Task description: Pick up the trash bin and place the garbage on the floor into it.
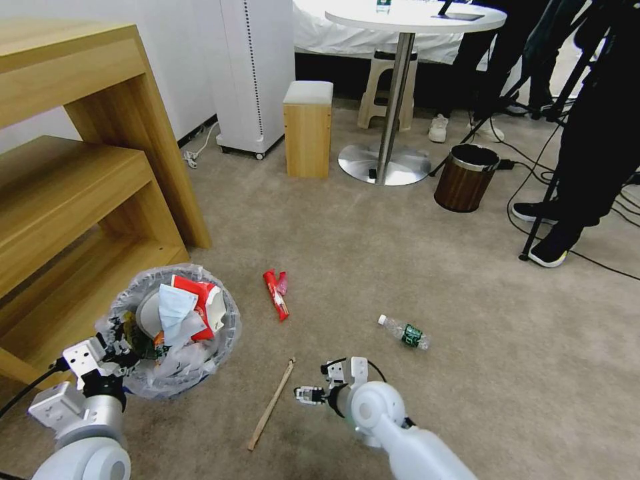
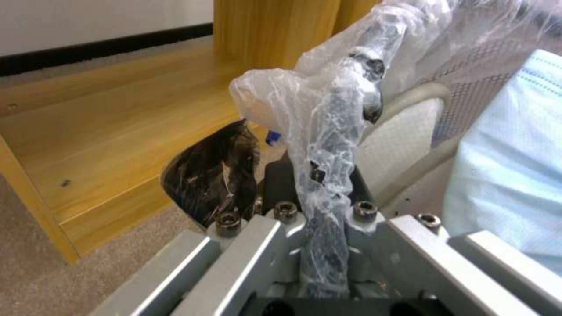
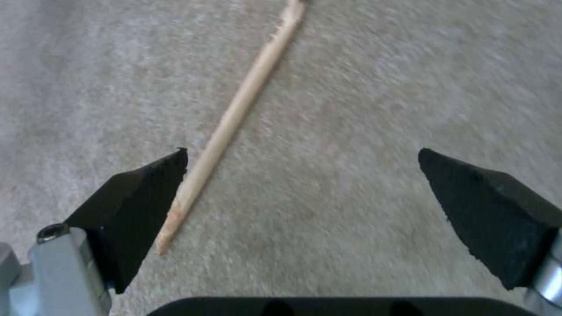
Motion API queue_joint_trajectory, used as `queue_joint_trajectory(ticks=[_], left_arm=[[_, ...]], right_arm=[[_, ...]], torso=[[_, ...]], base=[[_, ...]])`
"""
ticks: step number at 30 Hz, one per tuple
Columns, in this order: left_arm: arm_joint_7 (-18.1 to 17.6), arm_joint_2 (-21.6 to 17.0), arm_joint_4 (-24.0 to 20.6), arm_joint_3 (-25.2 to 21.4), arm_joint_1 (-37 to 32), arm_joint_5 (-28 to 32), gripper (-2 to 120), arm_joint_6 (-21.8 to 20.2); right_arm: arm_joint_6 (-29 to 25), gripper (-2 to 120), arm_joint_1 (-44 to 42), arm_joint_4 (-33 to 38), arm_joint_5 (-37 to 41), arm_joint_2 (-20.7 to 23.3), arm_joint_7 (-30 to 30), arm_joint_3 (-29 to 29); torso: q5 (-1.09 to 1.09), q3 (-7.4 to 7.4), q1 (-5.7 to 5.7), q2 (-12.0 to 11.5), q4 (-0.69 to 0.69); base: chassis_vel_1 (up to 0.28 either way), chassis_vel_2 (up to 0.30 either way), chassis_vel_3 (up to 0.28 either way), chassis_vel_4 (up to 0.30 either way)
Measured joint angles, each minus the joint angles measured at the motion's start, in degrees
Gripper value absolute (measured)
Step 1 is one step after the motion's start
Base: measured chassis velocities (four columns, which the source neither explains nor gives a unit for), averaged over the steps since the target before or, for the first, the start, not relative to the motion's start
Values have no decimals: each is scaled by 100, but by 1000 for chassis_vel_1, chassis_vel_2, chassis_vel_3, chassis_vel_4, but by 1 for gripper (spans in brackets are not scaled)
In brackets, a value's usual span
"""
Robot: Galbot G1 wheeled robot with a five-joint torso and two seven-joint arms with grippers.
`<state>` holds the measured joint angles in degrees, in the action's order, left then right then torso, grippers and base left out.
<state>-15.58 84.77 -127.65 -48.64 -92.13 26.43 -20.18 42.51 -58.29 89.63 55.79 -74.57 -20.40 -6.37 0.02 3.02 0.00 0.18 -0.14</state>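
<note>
a: head view, where is the wooden stick (image 1: 271, 404)?

b: on the floor (image 1: 400, 267), at 9 o'clock of the right end effector (image 1: 308, 393), whose jaws are wide. long axis runs 7 to 1 o'clock.

a: how will it handle?

b: i think light and stiff; take the middle. left end effector (image 1: 117, 348) clamps the trash bin (image 1: 175, 330) rim.

The left gripper (image 2: 325, 245) has its jaws closed on the liner-wrapped rim of the trash bin (image 2: 345, 109), the crinkled clear plastic bunched up between them. Just beside the rim, inside the bin, lie a pale blue mask (image 2: 509, 175) and a white slipper (image 2: 404, 140). A dark wrapper (image 2: 217, 175) hangs outside the rim. Beyond stand a wooden shelf (image 2: 117, 131) and the beige floor (image 2: 29, 263).
</note>
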Motion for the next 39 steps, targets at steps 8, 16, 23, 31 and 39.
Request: queue_joint_trajectory(ticks=[8, 16, 23, 31, 39], left_arm=[[-23, 57, 44, 42, 14, -133, 1, -8], [-25, 136, 87, 110, 11, -251, 1, -8], [-26, 167, 90, 112, 10, -285, 1, 24], [-26, 174, 105, 101, 7, -288, 1, 48], [-24, 165, 140, 109, 22, -288, 1, 58]], right_arm=[[3, 100, 364, -664, -351, -349, 842, -30], [-10, 100, 581, -1568, -1241, -879, 1641, 158], [-89, 96, 708, -2180, -1636, -1322, 1839, 346], [-225, 72, 804, -2518, -1825, -1535, 1897, 441], [-292, 43, 841, -2664, -1969, -1565, 1924, 525]], torso=[[-2, 0, 0, 0, 1], [-3, 0, 0, 0, 1], [-3, 0, 0, 0, 0], [-3, 0, 0, 0, 1], [-3, 0, 0, 0, 0]], base=[[0, 0, 0, 0], [0, 0, 0, 0], [0, 0, 0, 0], [0, 0, 0, 0], [0, 0, 0, 0]])
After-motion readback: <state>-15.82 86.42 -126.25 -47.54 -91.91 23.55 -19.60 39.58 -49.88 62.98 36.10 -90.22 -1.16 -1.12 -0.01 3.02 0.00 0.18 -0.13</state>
